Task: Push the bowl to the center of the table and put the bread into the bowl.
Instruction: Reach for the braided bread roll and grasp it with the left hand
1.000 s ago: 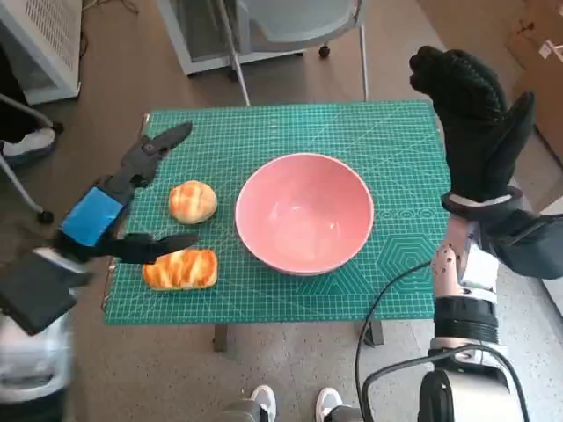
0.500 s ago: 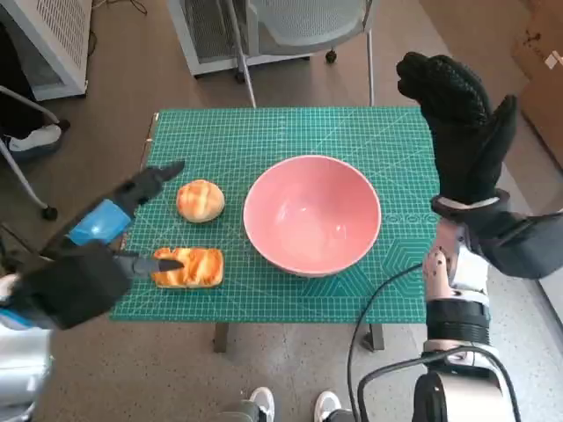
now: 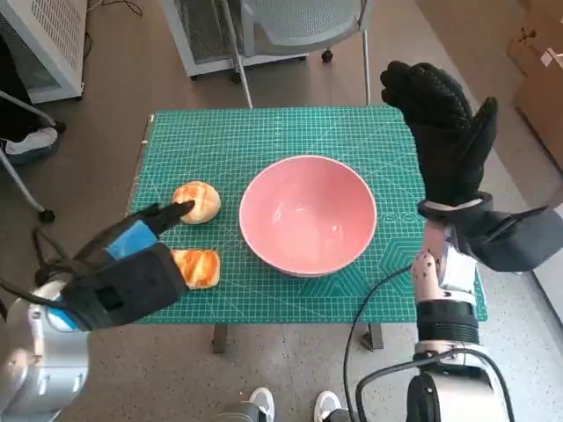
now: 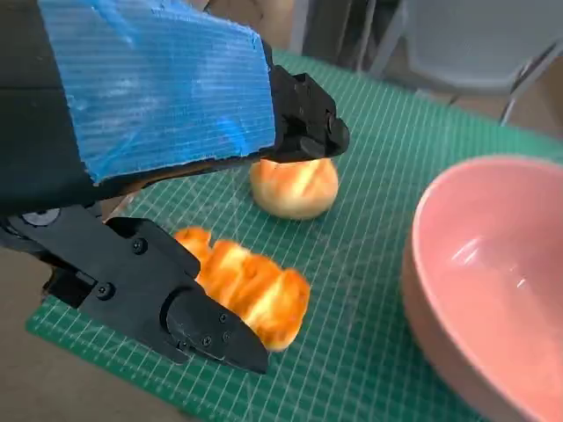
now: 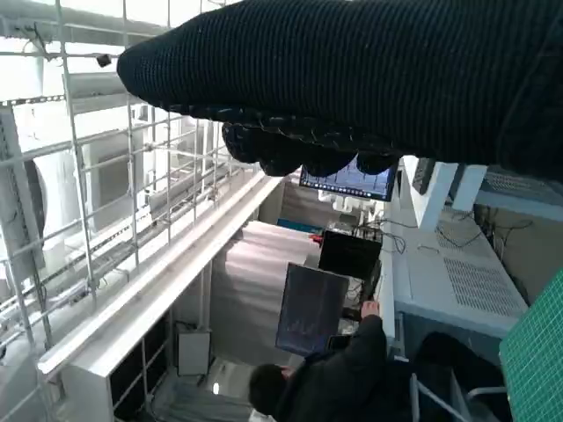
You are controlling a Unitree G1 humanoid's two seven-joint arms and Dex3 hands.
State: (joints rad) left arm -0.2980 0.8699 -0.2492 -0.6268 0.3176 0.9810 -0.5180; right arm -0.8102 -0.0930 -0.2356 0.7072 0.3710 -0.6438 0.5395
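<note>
While the left robot hand point(image 3: 132, 264) hovers spread above the bread point(image 4: 251, 286), the right point(image 3: 444, 141) holds nothing

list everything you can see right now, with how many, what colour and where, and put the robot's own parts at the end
bowl: one, pink, empty, near the mat's middle
round bread roll: one, golden, left of the bowl
long bread: one, golden with dark streaks, nearer the front edge, partly under the left hand
cutting mat: one, green, covering the table
chair: one, grey, beyond the table
person: one, dark clothes, at screens, right wrist view
left hand: black, blue tape, open over the breads
right hand: black glove, raised open right of the bowl
</note>
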